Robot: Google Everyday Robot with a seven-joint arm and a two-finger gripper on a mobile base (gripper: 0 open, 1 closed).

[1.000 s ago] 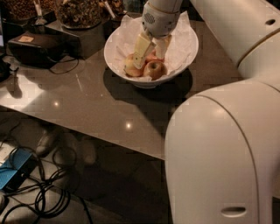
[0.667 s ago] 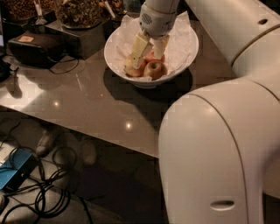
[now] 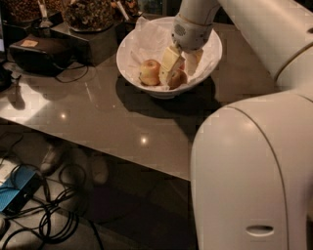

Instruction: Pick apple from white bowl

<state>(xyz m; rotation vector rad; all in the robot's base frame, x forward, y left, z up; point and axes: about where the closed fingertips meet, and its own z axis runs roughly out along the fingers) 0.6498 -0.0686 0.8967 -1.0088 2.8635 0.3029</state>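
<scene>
The white bowl [image 3: 131, 48], lined with crumpled white paper, stands at the back of the dark table. Three apples show in it, one just a red sliver behind the fingers. The apple [image 3: 177, 79], golden with an orange-red blush, lies at the bowl's front, partly hidden by the fingers. A paler yellow apple [image 3: 149, 72] lies to its left. My gripper [image 3: 178, 73] reaches down into the bowl from above. Its fingers are open and stand on either side of the blushed apple, the left finger [image 3: 168, 62] between these two apples. I cannot tell whether the pads touch it.
The dark glossy table [image 3: 98, 112] has its front edge running down to the right. A black box with cables [image 3: 39, 53] and jars of dried goods [image 3: 88, 14] stand at the back left. My own white arm and body [image 3: 254, 161] fill the right side. Cables and a blue device [image 3: 19, 193] lie on the floor.
The gripper has shifted right inside the bowl, uncovering the paler apple and now straddling the blushed apple.
</scene>
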